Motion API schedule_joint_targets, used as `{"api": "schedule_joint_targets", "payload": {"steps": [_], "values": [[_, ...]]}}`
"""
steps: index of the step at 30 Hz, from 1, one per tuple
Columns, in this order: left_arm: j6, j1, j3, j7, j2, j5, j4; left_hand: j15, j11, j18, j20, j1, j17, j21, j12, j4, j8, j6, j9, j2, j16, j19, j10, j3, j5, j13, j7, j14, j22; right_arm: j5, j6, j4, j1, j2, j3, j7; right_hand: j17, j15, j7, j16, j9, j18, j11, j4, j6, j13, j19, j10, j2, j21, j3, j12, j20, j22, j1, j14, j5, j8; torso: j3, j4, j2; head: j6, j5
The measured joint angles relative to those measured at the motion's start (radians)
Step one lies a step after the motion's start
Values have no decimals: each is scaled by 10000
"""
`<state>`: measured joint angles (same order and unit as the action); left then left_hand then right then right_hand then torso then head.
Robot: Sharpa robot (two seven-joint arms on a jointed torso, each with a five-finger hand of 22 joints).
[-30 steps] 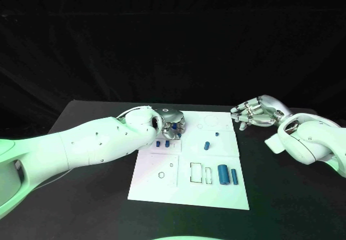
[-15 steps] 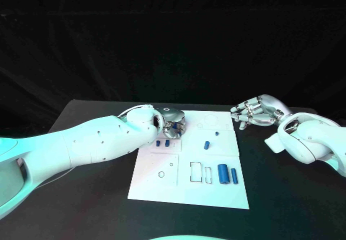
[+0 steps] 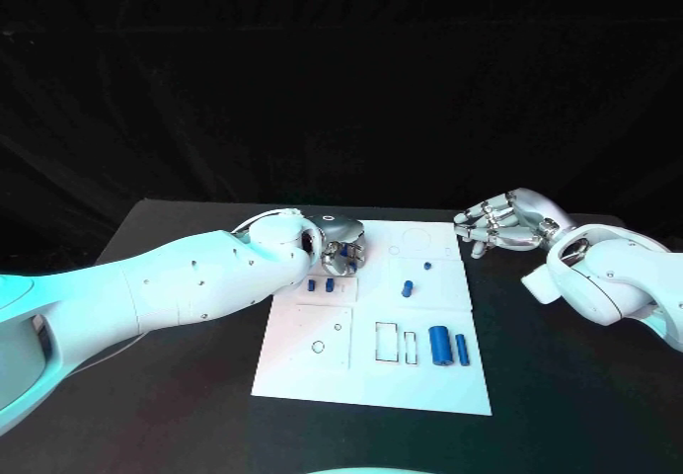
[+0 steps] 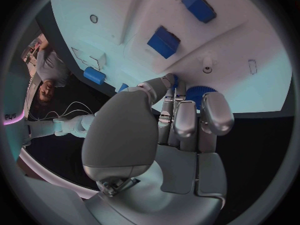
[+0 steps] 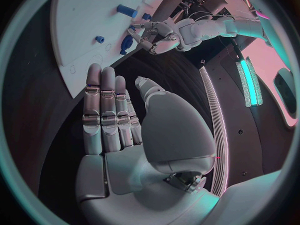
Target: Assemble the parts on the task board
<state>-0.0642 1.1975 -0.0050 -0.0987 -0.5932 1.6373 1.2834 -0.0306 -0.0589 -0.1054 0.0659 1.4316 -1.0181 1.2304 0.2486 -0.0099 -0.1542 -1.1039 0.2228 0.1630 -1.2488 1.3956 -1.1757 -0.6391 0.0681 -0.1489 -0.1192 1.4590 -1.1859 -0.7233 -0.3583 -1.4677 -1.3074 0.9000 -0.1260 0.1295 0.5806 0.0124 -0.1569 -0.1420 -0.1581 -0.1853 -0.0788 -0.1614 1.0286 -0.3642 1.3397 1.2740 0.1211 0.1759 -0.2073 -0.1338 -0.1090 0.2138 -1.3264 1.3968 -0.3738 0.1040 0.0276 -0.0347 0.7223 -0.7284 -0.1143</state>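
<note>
No legible text, labels or numbers on the task board or blue parts

A robotics lab, by all signs. Matte black table (image 3: 171, 326) backed by black curtain (image 3: 341, 99). White rectangular task board (image 3: 373, 380) centred on it.

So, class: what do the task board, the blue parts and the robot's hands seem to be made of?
Task board: flat, matte white, probably plastic or coated sheet; no glare, thin edge.
Blue parts: uniform matte blue, likely moulded or printed plastic.
Left hand and right hand: silver, softly glossy with highlights; metal or metallic-finished plastic, cannot tell which.
</note>
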Motion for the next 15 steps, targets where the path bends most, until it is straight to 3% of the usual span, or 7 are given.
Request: {"api": "schedule_joint_targets", "payload": {"steps": [5, 10, 15], "values": [[-39, -34, 58, 0, -176, -35, 213, 16, 1, 0, 0, 0, 3, 0, -28, -12, 39, 0, -9, 1, 0, 0, -1, -14, 5, 0, 0, 16, -24, 0, -2, 7, 4, -9, 0, 4, 0, 0, 0, 0, 1, 0, 0, 0, 0, 1, 0, 0, 0, 0, 0, 0, 0, 0, 0, 0, 0, 0, -2, 6, -1, 30, -4], [-123, -15, 258, -9, -574, -96, 574, 16, -34, -1, 0, -1, 11, 21, -107, -41, 39, -37, -16, 2, 0, 0, -37, -43, 5, -6, -37, 15, -46, 0, -7, 29, 7, -4, -4, 11, -1, 0, 0, 0, 1, 0, 0, 0, 0, 1, 0, 0, 0, 0, 0, 0, 0, 0, 0, 0, 0, 0, -2, 18, -7, 64, -9], [-218, 62, 362, -36, -962, -187, 889, 16, -34, -2, 0, -2, 11, 40, -130, -41, 77, -37, -25, 2, -37, 0, -38, -44, 5, -13, -37, 15, -70, 0, -20, 47, 8, 1, -3, 15, -2, 0, 0, 0, 2, 0, -1, 0, 0, 2, 0, 0, 0, 0, 0, 0, 0, 1, 0, 0, 0, 0, -2, 33, -9, 76, -32]]}}
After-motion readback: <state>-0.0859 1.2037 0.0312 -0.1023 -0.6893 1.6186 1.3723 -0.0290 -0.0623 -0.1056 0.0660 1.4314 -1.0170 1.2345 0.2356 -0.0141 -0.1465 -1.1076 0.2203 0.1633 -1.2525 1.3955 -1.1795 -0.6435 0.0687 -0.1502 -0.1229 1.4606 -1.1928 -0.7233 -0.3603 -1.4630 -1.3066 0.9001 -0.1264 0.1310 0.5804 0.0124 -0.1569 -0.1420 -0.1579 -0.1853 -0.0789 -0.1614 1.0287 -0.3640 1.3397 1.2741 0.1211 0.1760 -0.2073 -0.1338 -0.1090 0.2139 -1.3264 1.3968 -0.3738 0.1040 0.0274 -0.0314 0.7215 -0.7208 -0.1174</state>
